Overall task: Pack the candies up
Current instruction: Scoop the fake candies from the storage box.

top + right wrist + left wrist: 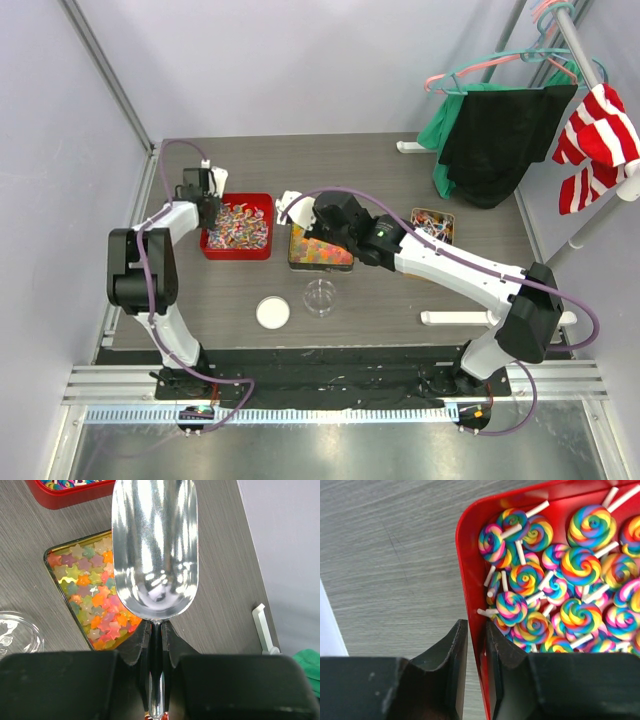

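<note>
Straddling the wall of a red tray (466, 555), the left claw (476, 630) is still part open around its rim, swirl lollipop candies (580, 565) heaped just right of its fingers. The right claw (156, 630) is clamped on a metal scoop (155, 545), above star-shaped candies (95, 605) in a gold tin (46, 560) on the tabletop (220, 580).

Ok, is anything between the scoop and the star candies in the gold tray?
Nothing visible. The empty scoop in the right gripper hangs over the gold tray's side, and the star candies lie uncovered, with no lid over them.
</note>
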You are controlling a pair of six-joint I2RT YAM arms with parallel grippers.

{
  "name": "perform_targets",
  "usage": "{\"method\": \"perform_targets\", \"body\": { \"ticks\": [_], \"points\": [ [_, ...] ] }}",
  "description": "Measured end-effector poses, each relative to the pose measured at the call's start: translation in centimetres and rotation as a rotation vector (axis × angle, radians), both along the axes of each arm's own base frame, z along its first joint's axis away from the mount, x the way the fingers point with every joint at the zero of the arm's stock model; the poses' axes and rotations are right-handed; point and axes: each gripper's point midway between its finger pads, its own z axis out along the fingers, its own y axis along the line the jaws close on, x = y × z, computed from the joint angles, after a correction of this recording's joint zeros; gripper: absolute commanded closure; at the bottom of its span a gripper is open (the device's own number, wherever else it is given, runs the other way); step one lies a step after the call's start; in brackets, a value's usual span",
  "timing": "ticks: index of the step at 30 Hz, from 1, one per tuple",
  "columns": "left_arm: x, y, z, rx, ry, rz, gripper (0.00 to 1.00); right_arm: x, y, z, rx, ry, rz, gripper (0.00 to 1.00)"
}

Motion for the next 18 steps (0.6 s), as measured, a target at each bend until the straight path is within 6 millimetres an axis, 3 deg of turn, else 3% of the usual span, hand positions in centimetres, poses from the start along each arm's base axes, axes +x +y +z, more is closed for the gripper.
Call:
{"method": "perform_targets", "body": {
  "ticks": [10, 12, 13, 18],
  "points": [
    [0.9, 0.7, -1.1, 0.066, -0.006, 0.001, 0.74, 0.0, 0.6, -1.3, -0.014, 0.029, 0.014, 0.99],
    [1.0, 0.7, -1.3, 0.068, 0.006, 0.000, 0.85, 0.0, 0.7, -1.7, -0.024, 0.040, 0.017, 0.99],
    [1.1, 0.7, -1.4, 0.066, 0.014, 0.000, 1.00, 0.0, 0.8, -1.8, -0.028, 0.044, 0.020, 0.99],
    [2.1, -0.3, -1.3, -0.014, 0.012, -0.002, 1.00, 0.4, 1.7, -1.6, -0.032, 0.058, 0.032, 0.99]
  ]
}}
